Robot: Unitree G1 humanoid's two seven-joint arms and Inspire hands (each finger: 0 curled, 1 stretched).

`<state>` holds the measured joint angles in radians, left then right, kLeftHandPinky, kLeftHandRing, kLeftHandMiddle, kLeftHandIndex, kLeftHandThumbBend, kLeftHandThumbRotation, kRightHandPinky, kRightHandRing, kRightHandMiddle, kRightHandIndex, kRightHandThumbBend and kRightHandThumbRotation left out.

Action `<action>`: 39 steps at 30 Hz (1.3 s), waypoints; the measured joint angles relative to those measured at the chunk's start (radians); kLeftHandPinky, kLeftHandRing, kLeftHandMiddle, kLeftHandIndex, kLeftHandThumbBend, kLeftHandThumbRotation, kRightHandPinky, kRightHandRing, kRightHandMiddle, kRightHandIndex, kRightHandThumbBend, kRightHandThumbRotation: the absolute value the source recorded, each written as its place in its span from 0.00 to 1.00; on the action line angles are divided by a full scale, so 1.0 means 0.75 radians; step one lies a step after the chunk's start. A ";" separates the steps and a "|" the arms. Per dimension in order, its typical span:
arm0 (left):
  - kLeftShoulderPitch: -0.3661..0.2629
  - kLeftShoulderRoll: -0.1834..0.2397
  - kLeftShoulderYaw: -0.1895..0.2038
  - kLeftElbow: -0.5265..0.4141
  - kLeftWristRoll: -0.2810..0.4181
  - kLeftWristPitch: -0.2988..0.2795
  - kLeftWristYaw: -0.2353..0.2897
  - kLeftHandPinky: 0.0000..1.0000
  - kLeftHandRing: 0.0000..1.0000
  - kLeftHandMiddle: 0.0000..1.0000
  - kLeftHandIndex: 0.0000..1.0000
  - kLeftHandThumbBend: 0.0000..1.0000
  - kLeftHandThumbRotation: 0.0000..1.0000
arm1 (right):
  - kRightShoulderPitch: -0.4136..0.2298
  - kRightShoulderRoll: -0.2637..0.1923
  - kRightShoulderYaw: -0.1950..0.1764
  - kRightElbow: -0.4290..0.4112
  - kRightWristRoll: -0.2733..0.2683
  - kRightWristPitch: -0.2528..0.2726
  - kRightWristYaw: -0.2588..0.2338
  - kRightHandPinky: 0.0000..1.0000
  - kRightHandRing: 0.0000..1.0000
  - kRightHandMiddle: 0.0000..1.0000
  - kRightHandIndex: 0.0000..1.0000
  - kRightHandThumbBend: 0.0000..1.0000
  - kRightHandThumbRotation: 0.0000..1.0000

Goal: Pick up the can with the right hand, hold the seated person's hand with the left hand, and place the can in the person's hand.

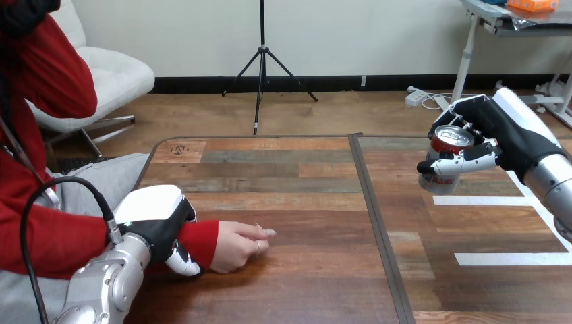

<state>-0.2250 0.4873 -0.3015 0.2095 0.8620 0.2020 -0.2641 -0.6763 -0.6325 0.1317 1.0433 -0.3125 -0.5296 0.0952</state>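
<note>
a wooden table [297,202] of mixed brown planks lies ahead, split by a dark seam [378,229] that runs from its near edge to its far edge. nearest, at the lower left, the robot's silver left forearm [101,283] ends in the left hand [156,219], which sits over the person's wrist [200,241], itself covered by a red sleeve [57,241]. the hand's white shell lies on top and a black-and-white finger [182,261] curls under the wrist, so the hand is closed around it. just right of it the person's hand [237,244] rests on the wood, knuckles up, fingers loosely curled and pointing towards the seam. right of the seam, two white tape strips [482,200] lie flat on the tabletop, one nearer and one farther. farther back, at the right edge, the right hand [502,142] grips the red-and-silver can [446,160] from its right side, fingers wrapped round its body. the can is tilted, its silver top turned up and towards the camera. it hangs above the table, well apart from the person's hand on the other side of the seam.
</note>
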 measured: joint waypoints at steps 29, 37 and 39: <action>0.132 0.014 0.049 -0.183 -0.116 0.021 -0.017 0.18 0.26 0.36 0.38 0.73 0.00 | -0.001 0.001 0.000 0.004 -0.001 0.005 0.000 0.35 0.38 0.44 0.49 0.70 0.00; 0.182 0.011 0.063 -0.247 -0.148 0.022 -0.016 0.20 0.27 0.37 0.38 0.71 0.00 | -0.006 0.003 0.000 0.003 -0.001 0.025 0.000 0.35 0.38 0.44 0.49 0.69 0.00; 0.191 0.011 0.065 -0.260 -0.149 0.024 -0.016 0.20 0.28 0.37 0.38 0.70 0.00 | -0.007 0.006 0.000 0.003 -0.001 0.032 0.000 0.35 0.38 0.44 0.49 0.69 0.00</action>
<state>-0.0818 0.4955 -0.2531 0.0147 0.7507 0.2200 -0.2763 -0.6816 -0.6280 0.1318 1.0455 -0.3136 -0.5060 0.0952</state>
